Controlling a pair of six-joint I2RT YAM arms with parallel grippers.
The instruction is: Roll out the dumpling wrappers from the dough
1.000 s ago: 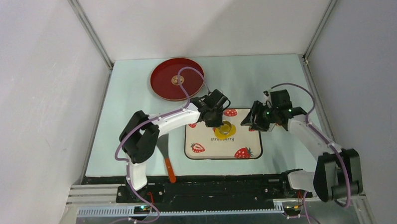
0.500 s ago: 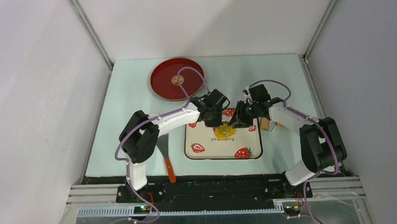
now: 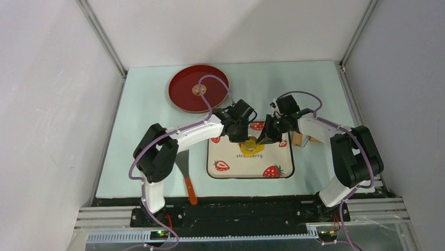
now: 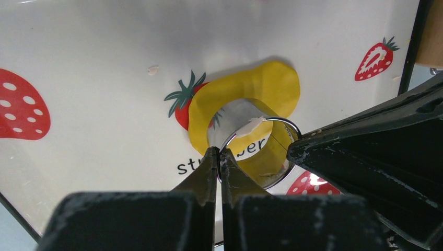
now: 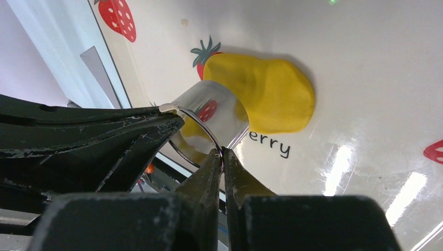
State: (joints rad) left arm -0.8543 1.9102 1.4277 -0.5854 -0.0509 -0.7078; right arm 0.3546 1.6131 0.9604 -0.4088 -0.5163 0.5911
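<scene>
While left gripper and right gripper each pinch the thin rim of the metal ring, dough lies just below and beyond their tips. It looks soft, probably tacky and easily torn, so lifting by the thick edge seems best.

- dough: bright yellow and soft, pressed into a flattish oval patch with rounded edges, lying on the strawberry mat, half over a printed strawberry
- the grippers hold a metal ring cutter over one edge of it, and on the left wrist view the dough curls round the ring in a thick arc
- red plate: one small round gold design printed at its middle, well apart from the dough
</scene>
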